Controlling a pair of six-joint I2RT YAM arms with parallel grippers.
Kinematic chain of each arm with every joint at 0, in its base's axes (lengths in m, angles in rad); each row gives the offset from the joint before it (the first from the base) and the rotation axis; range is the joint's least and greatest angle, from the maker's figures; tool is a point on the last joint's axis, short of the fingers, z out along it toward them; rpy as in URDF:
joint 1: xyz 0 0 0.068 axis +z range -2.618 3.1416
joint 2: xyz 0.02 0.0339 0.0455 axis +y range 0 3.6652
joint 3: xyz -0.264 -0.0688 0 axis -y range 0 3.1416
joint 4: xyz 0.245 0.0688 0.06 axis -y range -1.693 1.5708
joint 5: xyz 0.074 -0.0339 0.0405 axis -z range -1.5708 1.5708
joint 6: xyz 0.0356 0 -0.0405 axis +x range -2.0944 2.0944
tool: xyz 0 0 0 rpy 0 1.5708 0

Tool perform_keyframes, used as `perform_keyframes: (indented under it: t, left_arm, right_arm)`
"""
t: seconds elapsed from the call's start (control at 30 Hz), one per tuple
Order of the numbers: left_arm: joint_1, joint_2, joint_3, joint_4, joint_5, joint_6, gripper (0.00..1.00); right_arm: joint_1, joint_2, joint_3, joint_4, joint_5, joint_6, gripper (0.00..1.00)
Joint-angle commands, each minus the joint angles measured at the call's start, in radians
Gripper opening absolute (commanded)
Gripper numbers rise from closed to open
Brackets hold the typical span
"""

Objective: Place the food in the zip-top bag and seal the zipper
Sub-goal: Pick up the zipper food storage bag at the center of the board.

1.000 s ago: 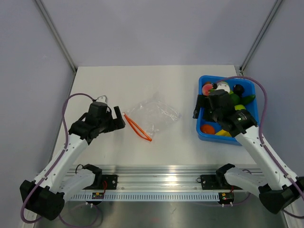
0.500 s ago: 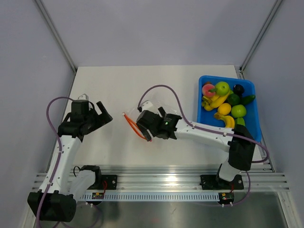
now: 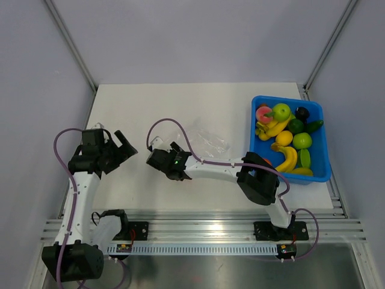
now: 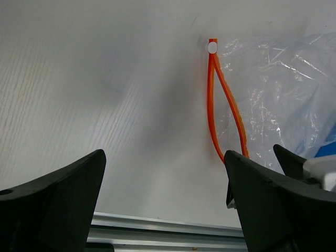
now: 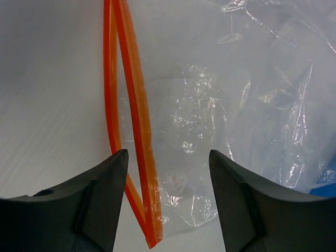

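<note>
Top view hides most of the thin orange-red zipper strip [image 5: 132,105] under the right gripper [image 3: 156,161]. The clear crinkly zip-top bag [image 3: 207,139], mid-table, is partly covered by that arm. Left gripper [image 3: 125,146] is left of the bag, jaws spread wide, empty. Right gripper jaws are apart, straddling the gaping strip; contact unclear. Yellow toy bananas [image 3: 275,127] and a pink-red peach [image 3: 263,113] sit in a blue plastic bin [image 3: 253,137], far right.

One bag [image 3: 207,139], one zipper [image 5: 134,105], one bin [image 3: 289,100], two banana bunches [image 3: 288,159], one peach [image 3: 263,112], two green apples [image 3: 281,111], one lemon [image 3: 284,138], two arms [image 3: 216,168], two purple cables [image 3: 58,142].
</note>
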Motion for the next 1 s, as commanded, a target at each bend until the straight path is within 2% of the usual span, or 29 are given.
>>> perform_keyframes:
  t: [0.0, 0.03, 0.1, 0.13, 0.17, 0.33, 0.37, 0.5, 0.77, 0.97]
  left_arm:
    - [0.009, -0.017, -0.009, 0.015, 0.053, 0.015, 0.99]
    - [0.011, -0.017, -0.012, 0.018, 0.063, 0.012, 0.99]
    - [0.009, -0.019, -0.018, 0.028, 0.074, 0.012, 0.99]
    - [0.011, -0.019, -0.018, 0.029, 0.083, 0.013, 0.99]
    - [0.011, -0.019, -0.018, 0.032, 0.094, 0.021, 0.99]
    - [0.009, -0.028, -0.027, 0.080, 0.213, 0.049, 0.99]
    - [0.009, -0.031, -0.030, 0.093, 0.241, 0.046, 0.99]
    - [-0.024, -0.045, -0.050, 0.187, 0.347, -0.011, 0.99]
    - [-0.231, -0.017, -0.110, 0.360, 0.320, -0.145, 0.91]
    - [-0.282, 0.046, -0.124, 0.457, 0.309, -0.198, 0.85]
  right_arm:
    - [0.008, 0.055, 0.060, 0.041, 0.154, -0.032, 0.69]
    - [0.008, 0.060, 0.066, 0.042, 0.193, -0.034, 0.50]
    - [0.008, 0.058, 0.066, 0.039, 0.218, -0.028, 0.33]
    - [0.009, 0.052, 0.063, 0.041, 0.226, -0.026, 0.18]
    - [0.008, 0.043, 0.062, 0.042, 0.238, -0.024, 0.00]
    - [-0.008, -0.069, 0.066, 0.026, 0.176, 0.026, 0.00]
    - [-0.018, -0.093, 0.068, 0.021, 0.096, 0.040, 0.00]
    - [-0.096, -0.198, 0.068, -0.007, -0.064, 0.156, 0.00]
    - [-0.160, -0.299, 0.020, 0.009, -0.239, 0.317, 0.00]
    - [-0.160, -0.319, -0.003, 0.006, -0.274, 0.356, 0.00]
